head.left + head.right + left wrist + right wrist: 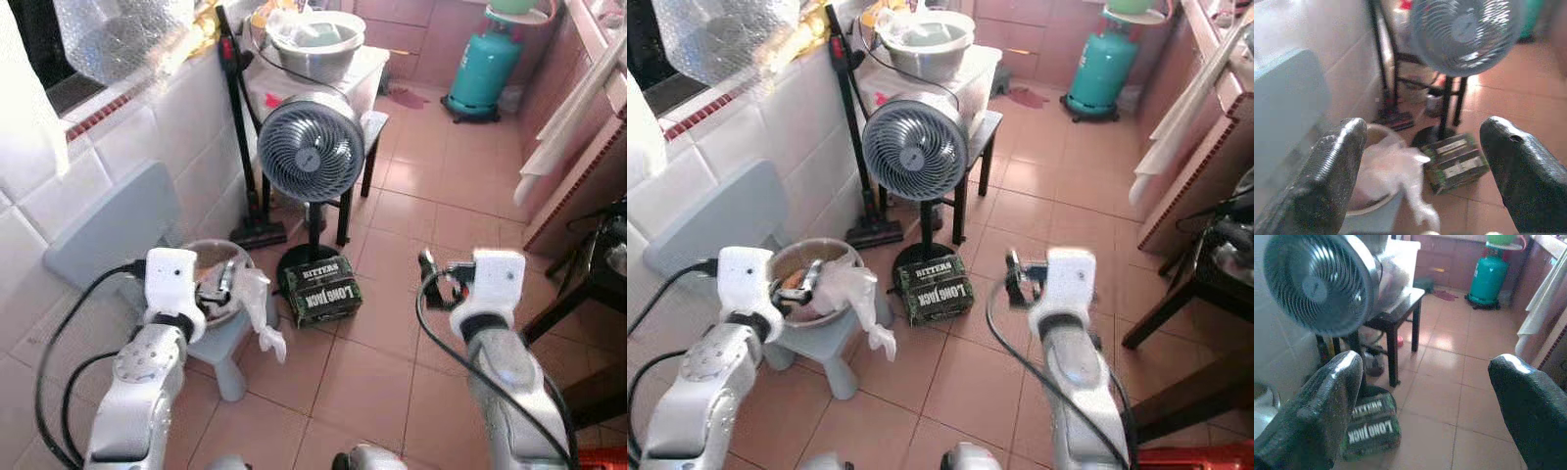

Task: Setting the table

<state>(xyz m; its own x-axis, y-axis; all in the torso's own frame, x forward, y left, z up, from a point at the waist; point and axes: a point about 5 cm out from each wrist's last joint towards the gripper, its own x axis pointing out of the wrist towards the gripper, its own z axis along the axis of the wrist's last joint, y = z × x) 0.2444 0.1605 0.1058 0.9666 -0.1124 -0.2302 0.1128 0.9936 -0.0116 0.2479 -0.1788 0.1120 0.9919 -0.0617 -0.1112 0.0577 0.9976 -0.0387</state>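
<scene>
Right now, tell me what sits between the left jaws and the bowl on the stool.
Nothing solid. The left gripper hangs open, aimed at the bowl on the stool; only a crumpled plastic bag drapes over the bowl's near rim.

Bowl [808,284]: round, shallow, upright on small pale-blue stool [838,345], against the tiled wall. Orange-brown pieces lie inside; exact kinds unclear. Crumpled clear plastic bag [854,294] drapes over bowl's rim, hanging past stool's edge.

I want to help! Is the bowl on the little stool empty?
Not empty. The bowl on the stool holds orange-brown pieces, and a crumpled plastic bag hangs over its rim.
</scene>
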